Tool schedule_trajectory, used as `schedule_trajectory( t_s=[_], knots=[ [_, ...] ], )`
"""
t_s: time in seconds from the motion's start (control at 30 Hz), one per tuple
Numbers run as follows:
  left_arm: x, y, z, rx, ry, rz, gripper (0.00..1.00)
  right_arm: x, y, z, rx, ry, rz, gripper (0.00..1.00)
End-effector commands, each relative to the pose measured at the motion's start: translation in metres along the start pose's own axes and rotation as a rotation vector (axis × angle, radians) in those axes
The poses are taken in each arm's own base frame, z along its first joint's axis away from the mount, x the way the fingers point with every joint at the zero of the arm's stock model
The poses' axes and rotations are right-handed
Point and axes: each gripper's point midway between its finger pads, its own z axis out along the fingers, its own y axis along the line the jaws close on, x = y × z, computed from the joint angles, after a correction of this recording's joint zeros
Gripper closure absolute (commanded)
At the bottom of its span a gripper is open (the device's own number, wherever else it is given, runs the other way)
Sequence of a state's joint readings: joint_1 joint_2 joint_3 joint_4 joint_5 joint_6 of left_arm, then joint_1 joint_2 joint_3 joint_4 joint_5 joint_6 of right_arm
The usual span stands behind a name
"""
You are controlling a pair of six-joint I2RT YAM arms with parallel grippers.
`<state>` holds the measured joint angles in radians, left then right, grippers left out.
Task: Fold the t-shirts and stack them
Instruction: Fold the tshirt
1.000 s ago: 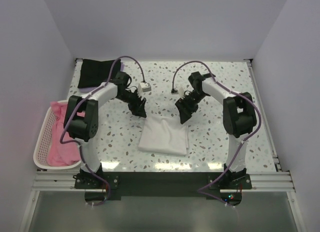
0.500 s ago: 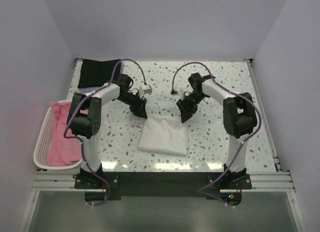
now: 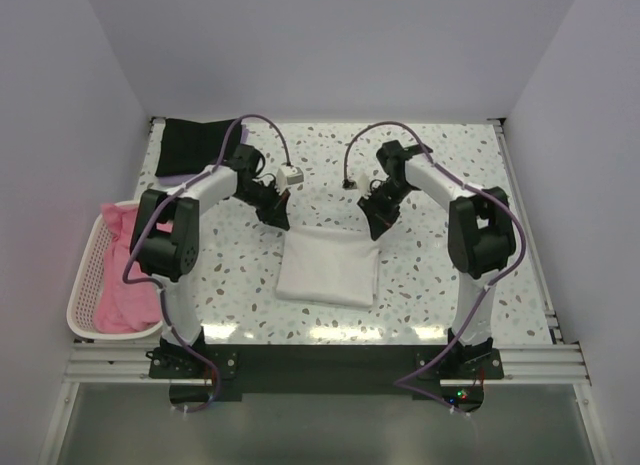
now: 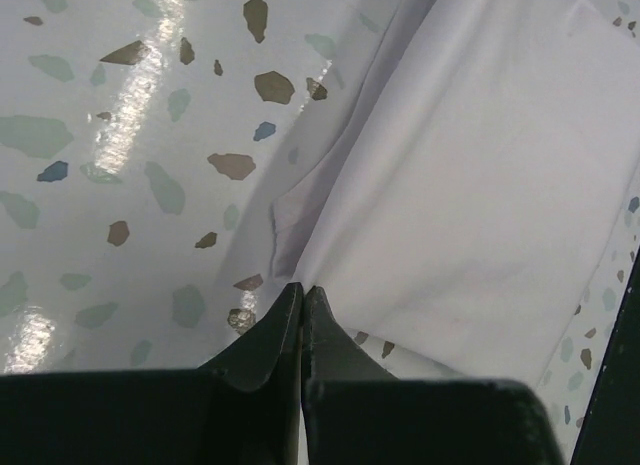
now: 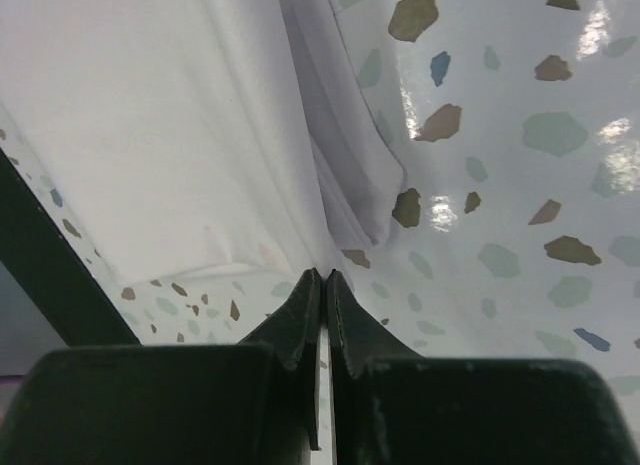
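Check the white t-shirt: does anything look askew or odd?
Slightly: on the white t-shirt, lower layers stick out past the top fold at both far corners, so its edges do not line up. Nothing looks spilled or damaged.

the white t-shirt (image 3: 328, 268) fills mid-table, its far corners pinched in the closed left gripper (image 3: 281, 223) and right gripper (image 3: 378, 228). bare table (image 3: 430, 275) lies free to its right and beyond it, between the arms. the black t-shirt (image 3: 195, 145) takes the far-left corner, the white basket (image 3: 82, 288) the left edge.
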<state>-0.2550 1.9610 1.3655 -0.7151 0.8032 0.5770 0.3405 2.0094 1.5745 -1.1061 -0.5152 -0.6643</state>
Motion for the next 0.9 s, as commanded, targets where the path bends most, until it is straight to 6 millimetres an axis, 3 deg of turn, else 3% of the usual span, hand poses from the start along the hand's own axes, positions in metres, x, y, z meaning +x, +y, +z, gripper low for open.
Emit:
schedule_trajectory(
  t_s=[0.0,0.27,0.37,0.5,0.53,0.57,0.6,0.67,0.73,0.8,0.83,0.87],
  knots=[
    [-0.022,0.025,-0.018,-0.147,-0.029,0.045,1.00,-0.007,-0.025,-0.018,0.129,0.009,-0.029,1.00],
    [-0.004,0.065,0.002,-0.233,0.022,-0.026,1.00,-0.025,-0.070,0.004,0.225,-0.003,0.031,1.00],
    [-0.007,0.079,0.006,-0.271,0.013,-0.038,1.00,-0.025,-0.085,0.014,0.250,0.015,0.050,1.00],
    [-0.014,0.096,0.007,-0.322,-0.005,-0.059,1.00,-0.037,-0.103,0.010,0.315,-0.019,0.090,1.00],
    [-0.016,0.098,0.006,-0.328,-0.010,-0.068,0.99,-0.041,-0.105,0.008,0.328,-0.032,0.090,1.00],
    [-0.022,0.098,0.004,-0.326,-0.024,-0.062,0.88,-0.045,-0.106,0.004,0.336,-0.046,0.093,0.98],
    [-0.025,0.094,0.002,-0.315,-0.031,-0.066,0.81,-0.054,-0.105,-0.003,0.337,-0.069,0.094,0.84],
    [-0.038,0.081,-0.010,-0.294,-0.074,-0.048,0.66,-0.061,-0.092,-0.016,0.314,-0.094,0.094,0.70],
    [-0.049,0.067,-0.024,-0.281,-0.112,-0.027,0.59,-0.071,-0.073,-0.031,0.274,-0.147,0.100,0.51],
    [-0.062,0.037,-0.046,-0.261,-0.166,0.013,0.51,-0.075,-0.045,-0.055,0.250,-0.206,0.110,0.32],
    [-0.066,0.026,-0.052,-0.252,-0.186,0.022,0.48,-0.079,-0.029,-0.060,0.200,-0.247,0.110,0.28],
    [-0.069,0.003,-0.062,-0.225,-0.223,0.037,0.42,-0.081,-0.018,-0.067,0.179,-0.278,0.116,0.27]
  ],
)
